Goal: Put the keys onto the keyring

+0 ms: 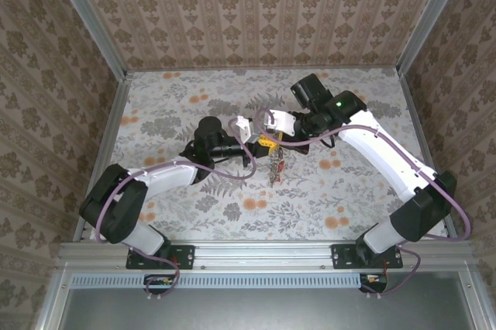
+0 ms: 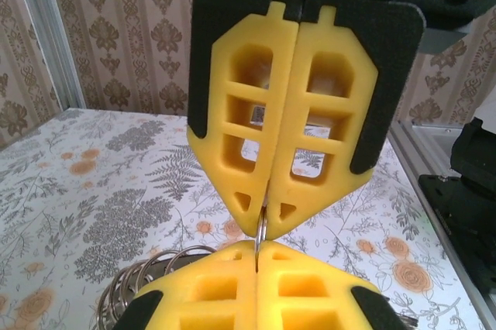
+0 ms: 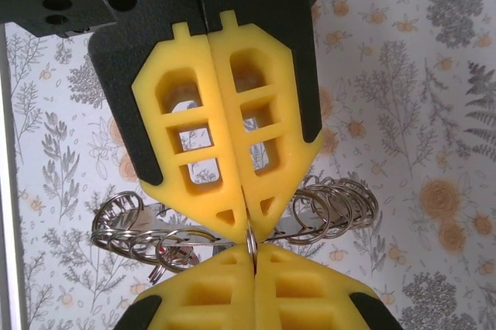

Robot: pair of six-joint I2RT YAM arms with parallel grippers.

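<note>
1. Nearest the lens, at the bottom edge of the right wrist view: right gripper [image 3: 254, 259], yellow lattice pads [image 3: 201, 299] on black backing, pressed flat together with no gap, tips nipping one thin wire loop of the keyring [image 3: 341, 203].
2. Straight across the keyring, tip to tip: left gripper [image 3: 246, 228], same yellow lattice build, likewise clamped tight on that one loop from the opposite side.
3. Keyring's look: many thin silvery wire loops, overlapping like a loose coil, fanning out on both sides of the pinched loop.
4. Keyring's place: between the two grippers, over the middle of the floral table [image 1: 194, 190] in the top view.
5. From the left wrist view: a bunch of those loops low and left of the pinched one, floral print behind.
6. Keys [image 1: 275, 169]: tiny dark-and-reddish cluster just below the keyring in the top view, on its near side; too small to sort by colour, and hanging from the keyring.
7. Small green light [image 1: 339, 102] on the right arm [image 1: 387, 159], beyond the keyring and well apart from it.
</note>
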